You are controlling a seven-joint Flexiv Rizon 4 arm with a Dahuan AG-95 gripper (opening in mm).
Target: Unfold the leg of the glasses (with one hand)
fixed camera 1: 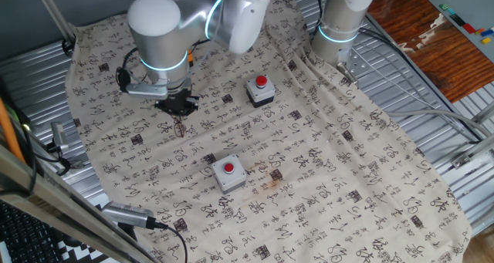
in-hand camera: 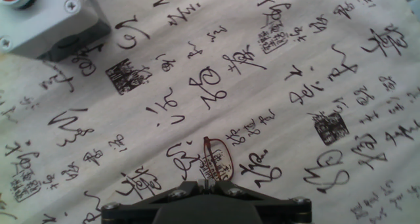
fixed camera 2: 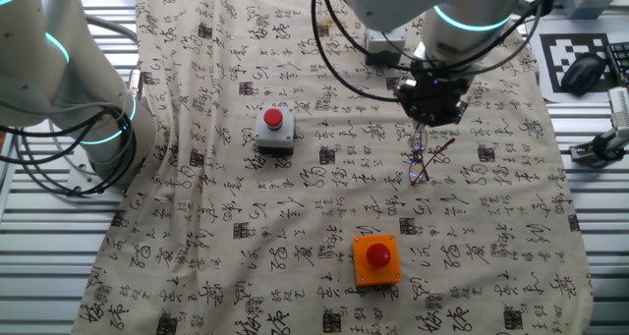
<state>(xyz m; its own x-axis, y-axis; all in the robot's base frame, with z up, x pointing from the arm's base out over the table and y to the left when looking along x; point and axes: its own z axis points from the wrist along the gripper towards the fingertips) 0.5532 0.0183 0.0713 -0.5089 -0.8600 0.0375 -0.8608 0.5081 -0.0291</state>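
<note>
The glasses [fixed camera 2: 423,164] hang above the printed cloth, a small reddish-brown wire frame held by my gripper [fixed camera 2: 426,127]. One thin leg [fixed camera 2: 443,146] angles out to the right of the frame. From the opposite side the glasses [fixed camera 1: 179,128] hang right under the gripper [fixed camera 1: 177,109]. In the hand view one oval lens [in-hand camera: 218,159] lies just ahead of the gripper [in-hand camera: 207,182]. Its jaws stand closed together on a thin wire piece of the frame that runs up between the tips.
A grey box with a red button [fixed camera 1: 261,91] stands to the right of the gripper, and a second one [fixed camera 1: 228,173] nearer the front. The other fixed view shows the grey box [fixed camera 2: 274,129] and an orange box [fixed camera 2: 376,259]. A second arm's base [fixed camera 1: 340,24] stands at the back.
</note>
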